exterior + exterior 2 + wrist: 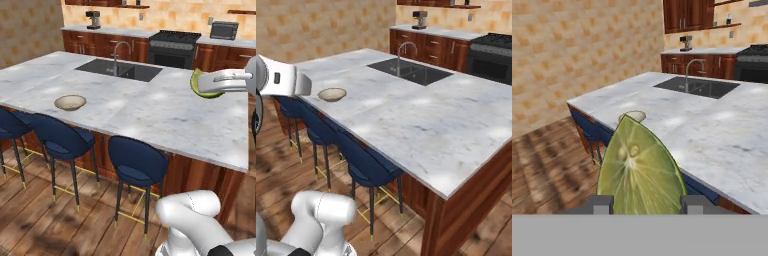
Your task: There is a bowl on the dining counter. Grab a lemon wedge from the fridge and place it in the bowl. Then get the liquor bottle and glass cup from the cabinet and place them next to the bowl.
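Kitchen: marble-topped island table (165, 120) with inset sink (120, 70) and faucet (116, 50); navy stools (137, 167) with gold-tipped legs along its near side; wooden plank floor (45, 220); orange tiled walls (321, 25); dark wood cabinets (100, 46); black stove (172, 47); coffee machine (93, 19); toaster oven (223, 30)

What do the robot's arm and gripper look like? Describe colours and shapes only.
The arm is glossy white with rounded, tube-like segments and a dark joint near its base. The gripper has two small, blocky grey fingertips.
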Controlling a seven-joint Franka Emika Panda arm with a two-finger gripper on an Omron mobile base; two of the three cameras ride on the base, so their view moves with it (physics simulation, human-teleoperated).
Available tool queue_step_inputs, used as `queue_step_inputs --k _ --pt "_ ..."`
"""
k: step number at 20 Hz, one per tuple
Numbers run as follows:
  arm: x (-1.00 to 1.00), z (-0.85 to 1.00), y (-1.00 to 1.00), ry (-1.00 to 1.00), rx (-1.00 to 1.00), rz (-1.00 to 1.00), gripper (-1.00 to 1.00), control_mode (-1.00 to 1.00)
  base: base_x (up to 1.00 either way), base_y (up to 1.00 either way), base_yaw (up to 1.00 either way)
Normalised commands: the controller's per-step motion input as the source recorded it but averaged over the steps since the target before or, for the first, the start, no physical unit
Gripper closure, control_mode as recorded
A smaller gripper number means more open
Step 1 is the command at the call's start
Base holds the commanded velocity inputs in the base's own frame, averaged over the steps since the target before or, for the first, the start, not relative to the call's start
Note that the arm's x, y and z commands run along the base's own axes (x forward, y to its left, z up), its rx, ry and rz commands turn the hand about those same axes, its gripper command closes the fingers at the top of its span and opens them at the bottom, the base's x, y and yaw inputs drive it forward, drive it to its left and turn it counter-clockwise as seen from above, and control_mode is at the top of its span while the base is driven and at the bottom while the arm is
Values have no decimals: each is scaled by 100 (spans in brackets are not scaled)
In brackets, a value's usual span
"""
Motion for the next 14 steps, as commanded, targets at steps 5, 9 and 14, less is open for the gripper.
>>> queue_step_inputs --k 5,9,14 --pt "0 0 0 0 0 0 100 100 46 100 -32" --pt "0 0 0 0 0 0 100 100 45 100 -31" --pt "0 0 0 0 0 0 100 100 43 100 -31"
